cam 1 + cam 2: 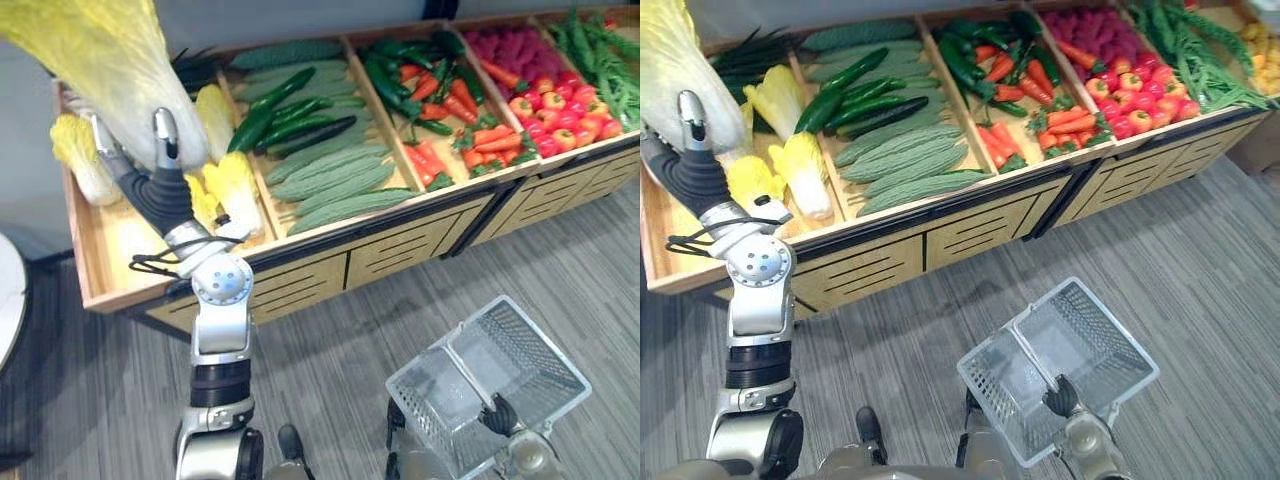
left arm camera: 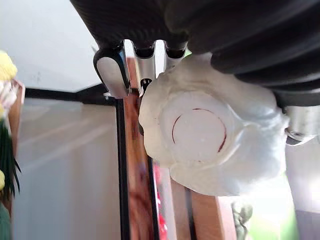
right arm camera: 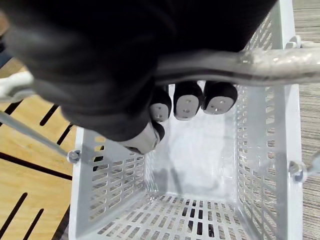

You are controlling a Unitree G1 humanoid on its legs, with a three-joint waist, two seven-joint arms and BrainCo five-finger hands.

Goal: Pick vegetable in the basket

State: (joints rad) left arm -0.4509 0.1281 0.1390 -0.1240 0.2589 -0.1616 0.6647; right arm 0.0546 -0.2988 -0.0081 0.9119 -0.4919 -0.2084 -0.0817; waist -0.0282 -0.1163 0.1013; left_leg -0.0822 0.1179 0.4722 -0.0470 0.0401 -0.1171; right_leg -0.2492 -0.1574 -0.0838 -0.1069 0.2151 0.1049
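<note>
Over the stand [image 1: 330,236], left hand [image 1: 158,190] grips yellow-green cabbage [image 1: 100,60] (white stem).

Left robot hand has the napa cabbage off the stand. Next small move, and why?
Probably swing the left robot hand rightward and down toward the basket. It grips the napa cabbage by its base above the produce stand, while the right robot hand holds the handle and the basket is empty.
</note>
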